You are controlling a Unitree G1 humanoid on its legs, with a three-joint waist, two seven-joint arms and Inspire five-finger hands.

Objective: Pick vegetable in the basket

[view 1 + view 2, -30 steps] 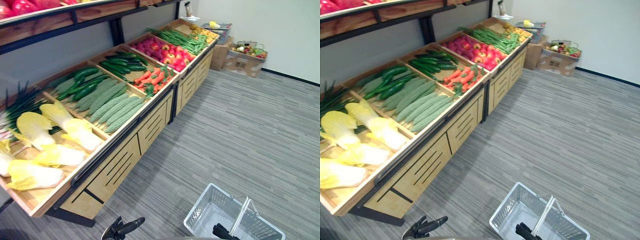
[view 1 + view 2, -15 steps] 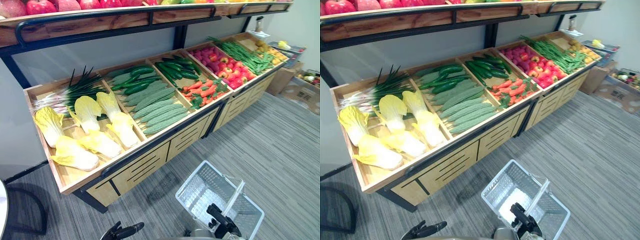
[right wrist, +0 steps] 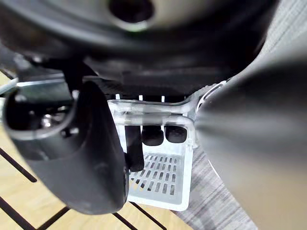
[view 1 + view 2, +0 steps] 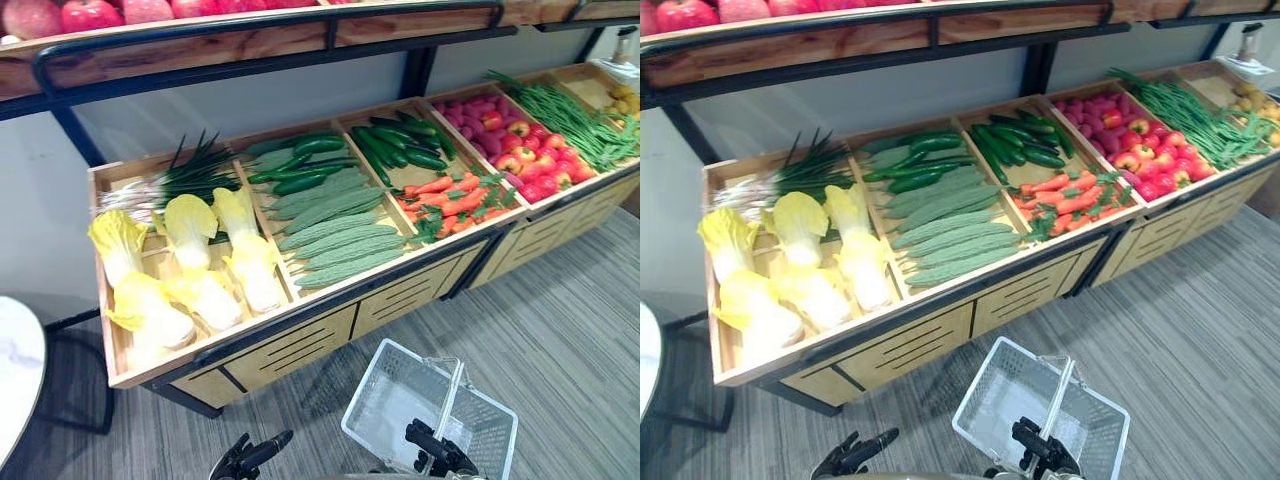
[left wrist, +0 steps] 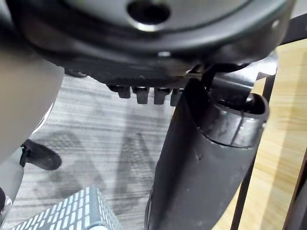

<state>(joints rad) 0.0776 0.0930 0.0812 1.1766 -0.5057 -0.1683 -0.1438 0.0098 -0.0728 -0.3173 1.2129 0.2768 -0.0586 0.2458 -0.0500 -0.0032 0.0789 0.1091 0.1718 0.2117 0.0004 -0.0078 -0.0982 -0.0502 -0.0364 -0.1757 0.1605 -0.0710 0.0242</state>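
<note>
A white mesh basket (image 4: 378, 398) hangs low in front of the wooden display stand (image 4: 300, 340), with nothing lying in it. My right hand (image 4: 437, 452) is shut on its white handle (image 3: 158, 111), fingers curled round the bar. My left hand (image 4: 256, 455) hangs at the lower left, open and holding nothing, above the carpet. The stand's bins hold pale cabbages (image 4: 190, 270), ridged green gourds (image 4: 335, 240), cucumbers (image 4: 300, 165), carrots (image 4: 450, 195), spring onions (image 4: 190, 170), red apples (image 4: 510, 140) and green beans (image 4: 580, 120).
An upper shelf (image 4: 250, 30) with red fruit (image 4: 90, 12) overhangs the back of the bins. A white round table (image 4: 15, 370) stands at the lower left. Grey carpet (image 4: 570, 330) stretches out to the right of the stand.
The whole view has swung left, so the stand now faces me more squarely. The basket still hangs from my right hand; my left hand stays low and open.
</note>
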